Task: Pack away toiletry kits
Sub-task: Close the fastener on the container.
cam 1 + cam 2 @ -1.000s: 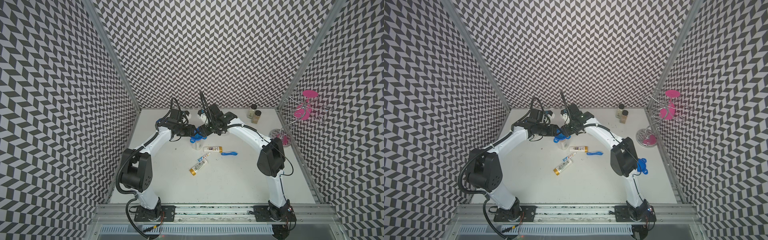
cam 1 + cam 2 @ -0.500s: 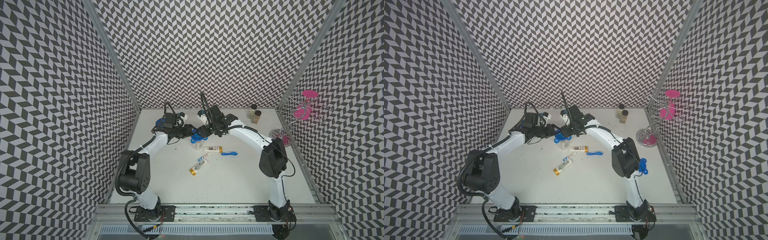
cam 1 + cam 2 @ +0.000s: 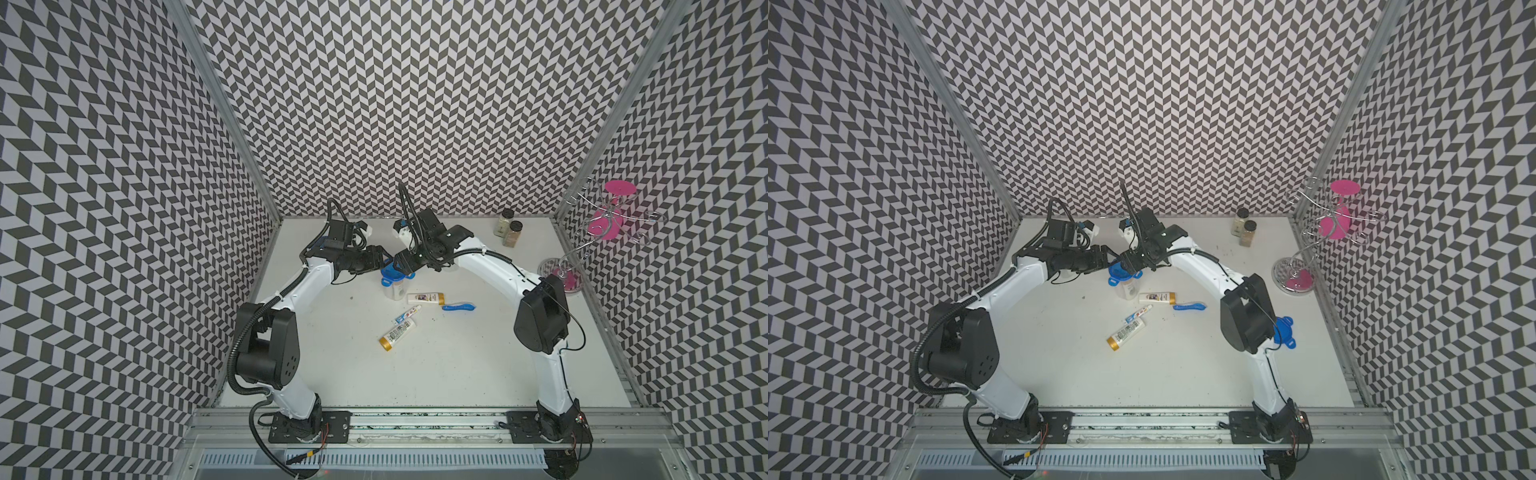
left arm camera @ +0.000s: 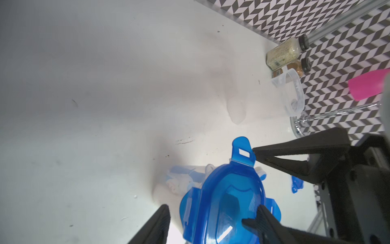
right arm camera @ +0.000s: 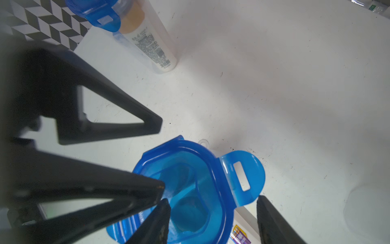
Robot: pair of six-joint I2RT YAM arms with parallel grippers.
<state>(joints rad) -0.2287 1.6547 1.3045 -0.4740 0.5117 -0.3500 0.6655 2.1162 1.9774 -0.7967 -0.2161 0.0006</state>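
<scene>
left fingers (image 4: 157, 225) wider, blue lid (image 4: 228, 200) between

Walls (image 3: 415, 104) in a black-and-white chevron pattern; a plain white table (image 3: 457, 374); robot arms (image 3: 494, 270) white with black joints. The lid (image 3: 391, 272) is translucent blue, its cup (image 3: 395, 291) clear. Two tubes (image 3: 424, 298) are white with gold caps, the toothpaste tube (image 3: 407, 314) white and blue, the toothbrush (image 3: 458, 307) blue. The jars (image 3: 514, 236) wear black caps; the stand (image 3: 548, 266) is silver wire, its discs (image 3: 620, 188) pink.
</scene>
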